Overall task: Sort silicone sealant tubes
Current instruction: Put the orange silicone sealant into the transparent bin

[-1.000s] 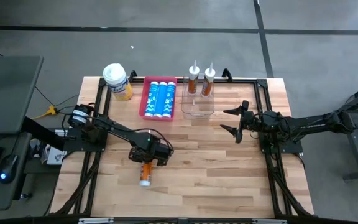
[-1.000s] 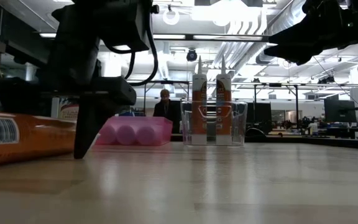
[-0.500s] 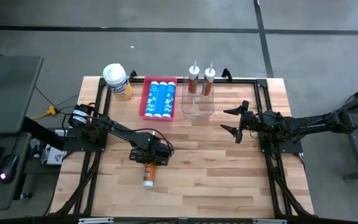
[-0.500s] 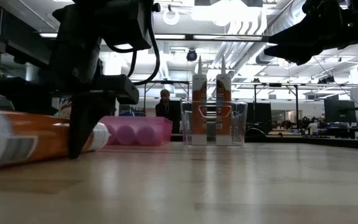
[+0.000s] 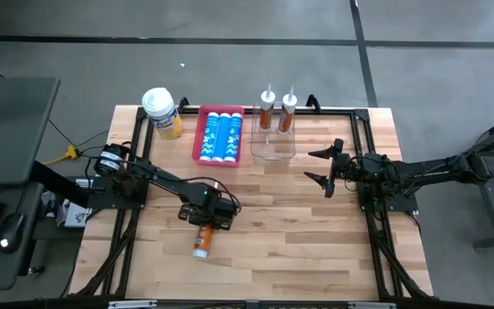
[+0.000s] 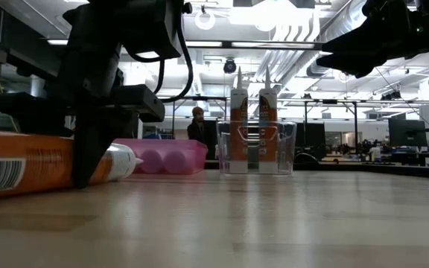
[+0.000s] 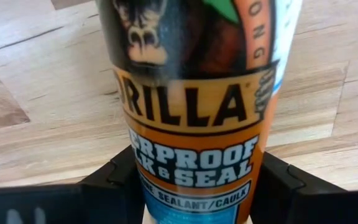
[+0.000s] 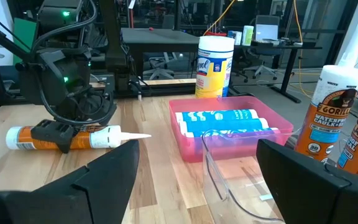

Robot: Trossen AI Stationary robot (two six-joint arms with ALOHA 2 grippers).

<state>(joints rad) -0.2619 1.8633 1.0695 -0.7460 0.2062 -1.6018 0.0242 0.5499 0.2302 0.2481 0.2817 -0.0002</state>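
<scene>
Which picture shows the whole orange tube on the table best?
The right wrist view: the orange tube lies whole there, nozzle included, under the left gripper. High view shows it small, low view cuts it off, left wrist shows only its label.

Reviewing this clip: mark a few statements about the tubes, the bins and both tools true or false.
1. The left tool straddles the orange tube lying on the table. True.
2. The pink tray holds orange tubes. False: blue tubes lie in it.
3. Two orange tubes stand upright in the clear bin. True.
4. The right tool grips a tube. False: it hangs open and empty.
</scene>
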